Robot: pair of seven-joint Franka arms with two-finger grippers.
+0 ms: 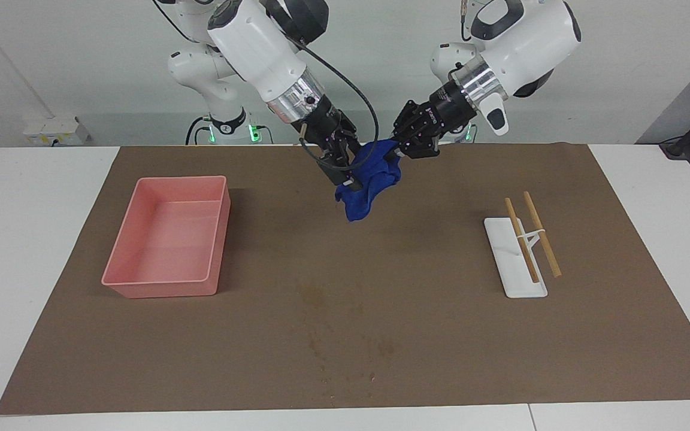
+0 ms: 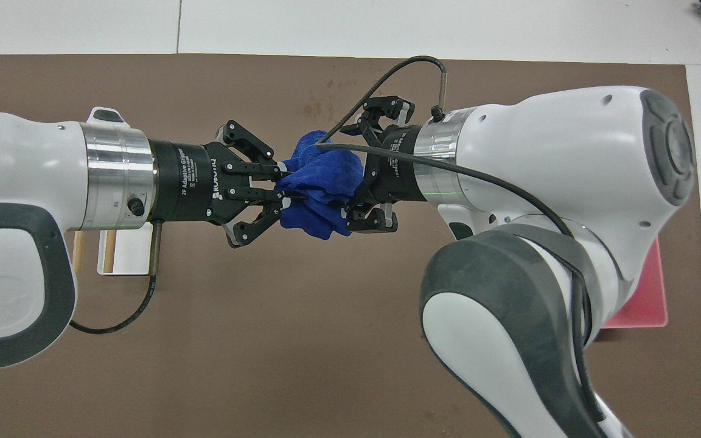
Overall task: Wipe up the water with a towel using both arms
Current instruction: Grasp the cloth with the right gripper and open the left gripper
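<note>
- Two grippers meet at the blue towel (image 1: 369, 182) in the facing view; it hangs in the air over the part of the brown mat (image 1: 441, 335) nearest the robots, well above the surface.
- Left gripper (image 1: 402, 157): its fingers are pinched tight on the upper edge of the towel. Hold this grip until the second grasp is judged secure.
- Right gripper (image 1: 350, 179): its fingers stand wide, set around the other side of the cloth and not yet clamped. Close them on a thick fold, not a loose corner.
- Water (image 1: 345, 341): faint dark blotches lie on the mat far from the robots, well apart from the towel. A pink tray (image 1: 168, 236) sits toward the right arm's end, and a white rest with chopsticks (image 1: 524, 251) toward the left arm's end.
- Overhead view: the left gripper (image 2: 280, 185) shows fingertips together on the towel (image 2: 320, 188), outer links splayed.
- Overhead view: the right gripper (image 2: 367, 165) brackets the cloth with spread fingers. Its cable crosses the towel; keep it out of the closing gap.
- Once both grips hold, the likely need is to lower the towel onto the blotches together.
</note>
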